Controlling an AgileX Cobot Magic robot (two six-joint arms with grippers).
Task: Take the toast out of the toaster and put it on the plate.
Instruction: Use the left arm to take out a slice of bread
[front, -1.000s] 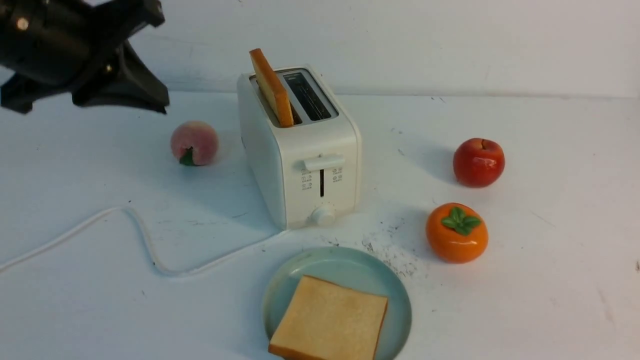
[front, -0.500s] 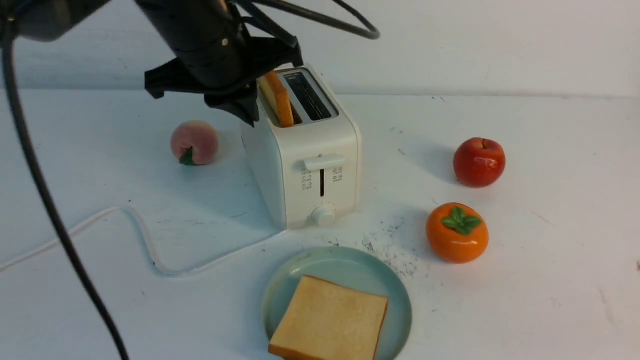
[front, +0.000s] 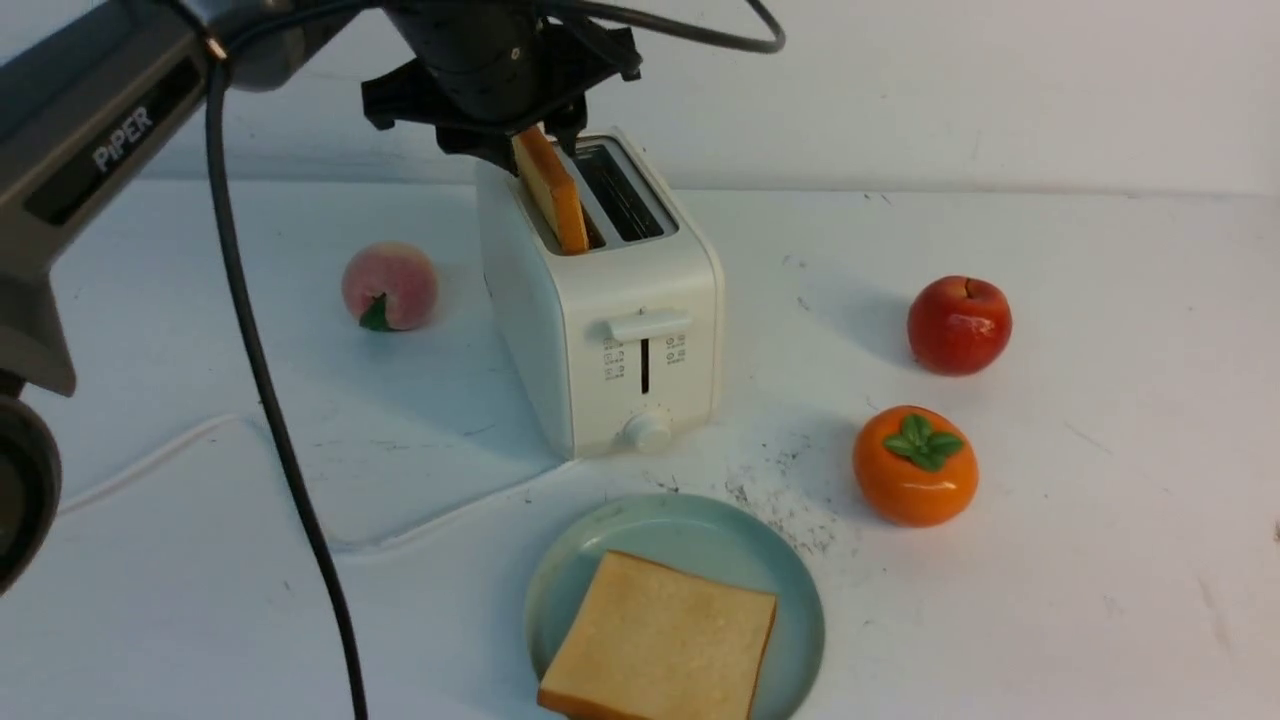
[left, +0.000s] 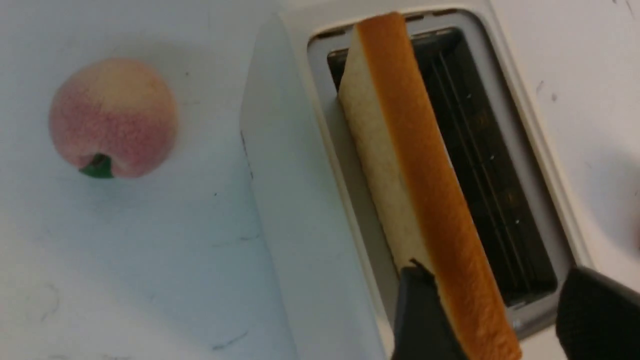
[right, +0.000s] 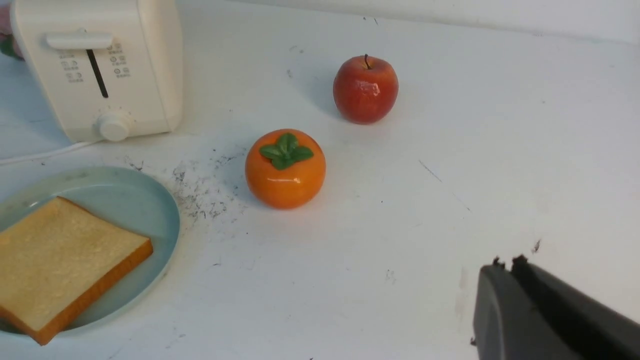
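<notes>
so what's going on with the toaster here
The left gripper is at the toaster, jaws open either side of the upright toast in one slot, not yet clamped. Another slice already lies flat on the plate. The right gripper is shut, off to the side.

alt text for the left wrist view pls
A slice of toast stands in one slot of the white toaster; the other slot is empty. The open left tool straddles one end of the slice. A peach lies on the table beside the toaster.
</notes>
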